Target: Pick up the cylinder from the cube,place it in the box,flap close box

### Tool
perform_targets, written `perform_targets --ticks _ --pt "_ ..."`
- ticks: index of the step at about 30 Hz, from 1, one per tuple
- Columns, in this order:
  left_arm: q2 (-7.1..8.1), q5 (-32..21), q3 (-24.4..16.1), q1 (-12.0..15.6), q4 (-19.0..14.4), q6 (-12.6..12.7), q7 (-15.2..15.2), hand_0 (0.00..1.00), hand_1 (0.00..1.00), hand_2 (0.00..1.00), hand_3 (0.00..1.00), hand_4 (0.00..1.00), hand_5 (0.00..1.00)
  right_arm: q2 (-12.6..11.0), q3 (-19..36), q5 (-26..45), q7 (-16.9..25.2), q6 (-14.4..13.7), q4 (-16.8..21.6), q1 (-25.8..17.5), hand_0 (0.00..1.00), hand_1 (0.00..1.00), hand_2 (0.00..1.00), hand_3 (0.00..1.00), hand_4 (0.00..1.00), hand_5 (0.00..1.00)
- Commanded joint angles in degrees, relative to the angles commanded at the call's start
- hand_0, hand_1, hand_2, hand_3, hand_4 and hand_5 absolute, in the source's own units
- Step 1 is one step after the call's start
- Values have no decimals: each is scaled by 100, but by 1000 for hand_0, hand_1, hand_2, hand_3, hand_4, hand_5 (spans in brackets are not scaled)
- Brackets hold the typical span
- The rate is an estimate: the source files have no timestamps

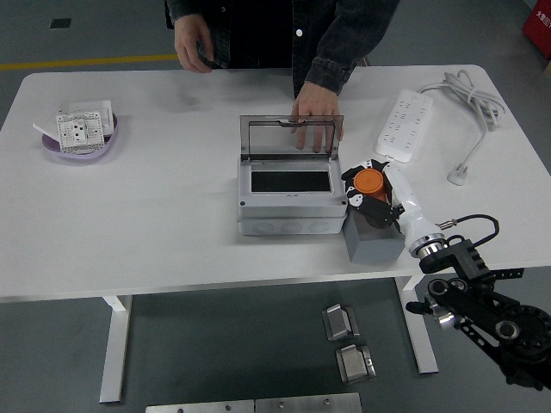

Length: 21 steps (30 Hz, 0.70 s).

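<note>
- One robot hand, the right, in view: black forearm enters from the lower right corner, white wrist section angled up and left, fingers curled around the orange cylinder.
- Orange cylinder: pinched in the robot hand, upright, above the top of the grey cube; whether its base touches the cube cannot be told.
- Grey cube: on the table near the front edge, just beside the right wall of the box.
- Box: grey, mid-table, lid raised upright at the rear, dark interior exposed; cylinder lies to the right of the opening, outside it.
- Person: at the far side in dark clothing; one hand rests behind the top edge of the raised lid, the other hand held over the far table edge.
- White power strip: far right of the table, cable looping to the right edge.
- Purple dish: far left, carrying a white socket plate.
</note>
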Motion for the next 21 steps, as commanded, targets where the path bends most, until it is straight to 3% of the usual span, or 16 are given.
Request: perform_targets --ticks 3,4,9,10,15,16,21 --pt "14 -31 47 -8 6 2 1 708 703 664 683 621 372 -1 -142 -149 -45 -140 -22 257 751 641 599 358 2 2" --pt "18 -36 56 -10 7 2 1 708 702 663 682 620 372 3 -171 -200 -60 -179 -32 314 242 371 548 353 2 2" --pt "35 -50 78 -11 9 3 2 708 702 663 682 620 372 16 -328 -338 -69 -370 -73 566 242 371 548 353 2 2" --pt "36 -55 85 -9 9 3 2 708 702 663 681 618 370 15 -372 -326 -59 -395 -79 607 25 190 448 299 2 2" --pt "48 -80 125 -3 13 5 2 708 702 663 681 618 370 41 -726 -367 -213 -408 -174 900 25 190 448 299 2 2" --pt "49 -81 127 -2 13 5 2 707 701 662 681 616 368 57 -800 -451 -312 -322 -210 981 14 178 396 249 2 2" --pt "62 -111 168 9 17 0 8 707 701 662 681 616 368 178 -1225 -957 -936 131 -386 1466 14 178 396 249 2 2"
